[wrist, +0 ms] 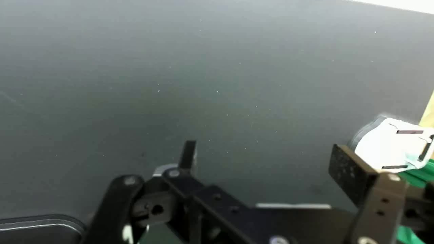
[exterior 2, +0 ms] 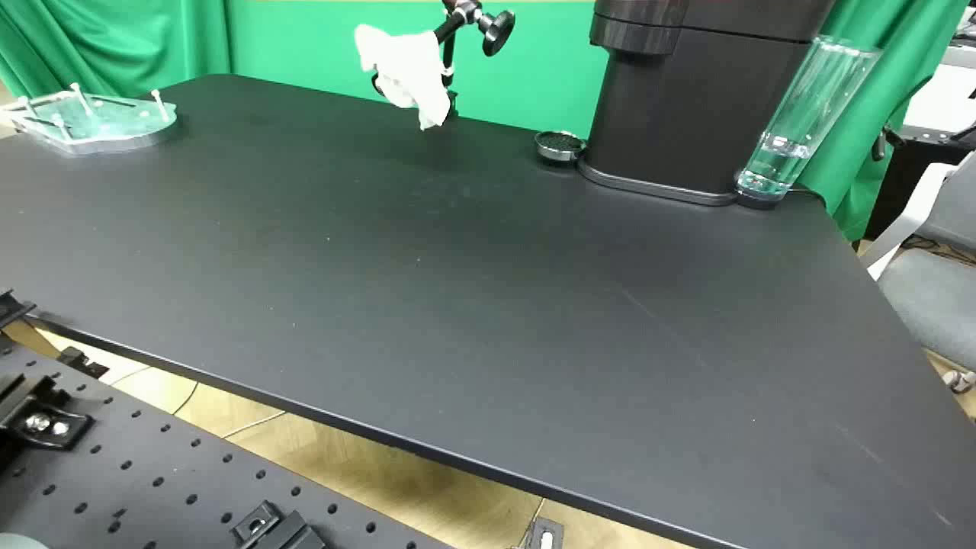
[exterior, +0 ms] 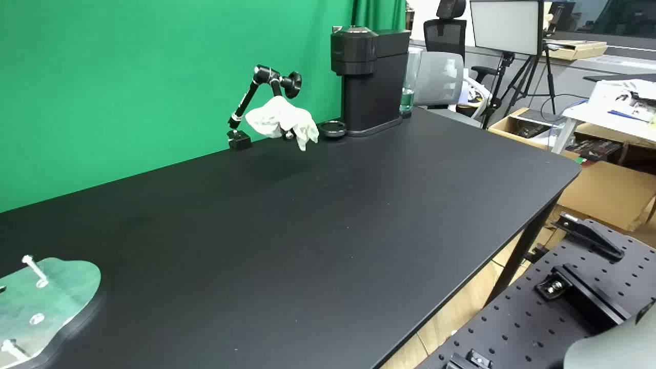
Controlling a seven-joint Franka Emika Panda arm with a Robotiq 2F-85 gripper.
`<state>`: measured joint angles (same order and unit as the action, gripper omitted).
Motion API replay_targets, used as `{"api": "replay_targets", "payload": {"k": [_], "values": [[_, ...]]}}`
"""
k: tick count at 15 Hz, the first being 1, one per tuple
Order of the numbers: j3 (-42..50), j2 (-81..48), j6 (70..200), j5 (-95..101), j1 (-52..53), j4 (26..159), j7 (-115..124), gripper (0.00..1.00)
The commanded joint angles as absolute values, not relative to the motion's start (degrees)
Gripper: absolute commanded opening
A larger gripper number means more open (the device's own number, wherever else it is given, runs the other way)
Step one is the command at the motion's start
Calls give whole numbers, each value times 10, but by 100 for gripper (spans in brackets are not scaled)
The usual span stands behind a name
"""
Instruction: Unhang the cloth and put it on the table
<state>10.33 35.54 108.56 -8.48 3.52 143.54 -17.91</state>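
The white cloth [exterior: 282,119] hangs from a black jointed arm [exterior: 248,97] at the back of the dark table [exterior: 318,230]. In an exterior view the cloth [exterior 2: 408,72] shows draped over the arm's end [exterior 2: 451,27], its lower tip above the table [exterior 2: 457,267]. My gripper [wrist: 264,154] shows only in the wrist view. Its fingers are wide apart with only the table surface [wrist: 210,74] seen between them. I cannot make out the cloth in the wrist view, and my gripper is out of both exterior views.
A black coffee machine [exterior: 371,82] stands right of the cloth, with a round dish [exterior 2: 560,145] before it and a clear water container [exterior 2: 801,130] beside it. A clear plate with white pegs [exterior: 66,287] lies on the left; it also shows in the wrist view [wrist: 383,145].
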Motion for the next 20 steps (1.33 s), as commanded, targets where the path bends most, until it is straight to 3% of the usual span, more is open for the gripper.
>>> {"api": "replay_targets", "payload": {"k": [1, 11, 20], "values": [[96, 354, 1084, -90, 26, 1434, -184, 100], [96, 354, 1084, -90, 26, 1434, -184, 100], [87, 212, 1330, -44, 9, 1449, -195, 100]]}}
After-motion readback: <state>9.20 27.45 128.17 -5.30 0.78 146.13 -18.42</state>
